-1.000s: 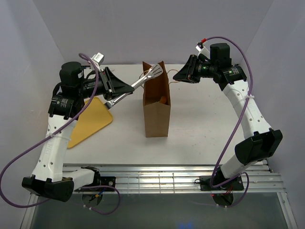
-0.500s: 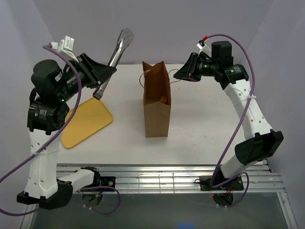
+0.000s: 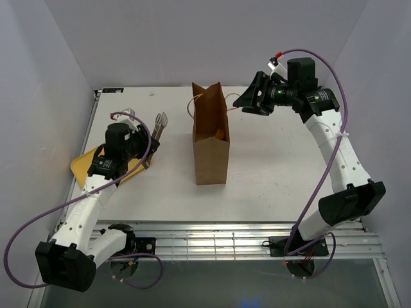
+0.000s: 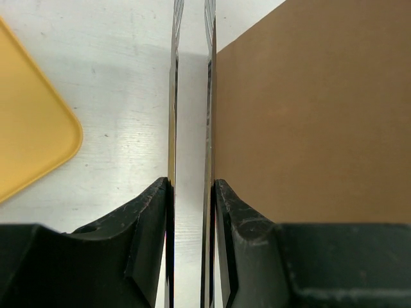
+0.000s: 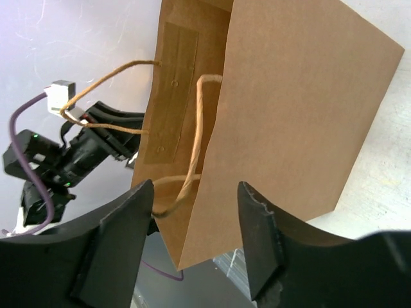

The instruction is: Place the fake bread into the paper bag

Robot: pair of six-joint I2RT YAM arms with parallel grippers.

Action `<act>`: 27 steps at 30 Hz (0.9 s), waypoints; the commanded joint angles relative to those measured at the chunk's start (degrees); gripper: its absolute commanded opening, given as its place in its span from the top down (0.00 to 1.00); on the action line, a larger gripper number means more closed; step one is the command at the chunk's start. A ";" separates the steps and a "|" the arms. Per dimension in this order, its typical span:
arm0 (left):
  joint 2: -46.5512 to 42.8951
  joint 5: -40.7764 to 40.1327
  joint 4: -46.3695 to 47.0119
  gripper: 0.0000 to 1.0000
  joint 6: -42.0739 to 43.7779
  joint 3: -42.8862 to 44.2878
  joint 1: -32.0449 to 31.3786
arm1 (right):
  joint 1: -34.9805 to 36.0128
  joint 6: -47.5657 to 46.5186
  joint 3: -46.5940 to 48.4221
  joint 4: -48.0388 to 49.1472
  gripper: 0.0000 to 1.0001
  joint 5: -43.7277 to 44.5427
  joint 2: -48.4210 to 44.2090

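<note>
White table [image 3: 276,167], pale walls on three sides.

At 9 o'clock: yellow tray [image 3: 80,168], no bread visible on its exposed part. The left gripper [image 3: 146,138] sits low over the tray's inner edge, clamped on a pair of metal tongs [image 3: 159,122] that point toward 12 o'clock. The wrist view shows the two tong arms squeezed almost parallel, with nothing between them.

Change noted: a second ago the tong tips were at the bag mouth. The arm then lifted, and has now dropped back beside the tray.

Centre: brown paper bag [image 3: 210,157], upright and open. One orange-brown piece of bread [image 3: 220,135] is visible inside, against the right wall.

At 1 o'clock: the right gripper [image 3: 240,102] has its fingers spread apart. One looped handle [image 5: 199,128] runs between them and appears hooked behind one finger, not pinched. This arm has barely moved.

Assessment: the delivery looks complete and the tongs are withdrawn empty. No further bread is seen outside the bag. The task is probably at or near its end.
</note>
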 commanded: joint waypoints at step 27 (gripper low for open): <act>19.38 -13.49 27.86 0.56 6.84 -14.94 -8.38 | -0.27 -3.53 -16.36 -10.11 0.25 2.18 -19.91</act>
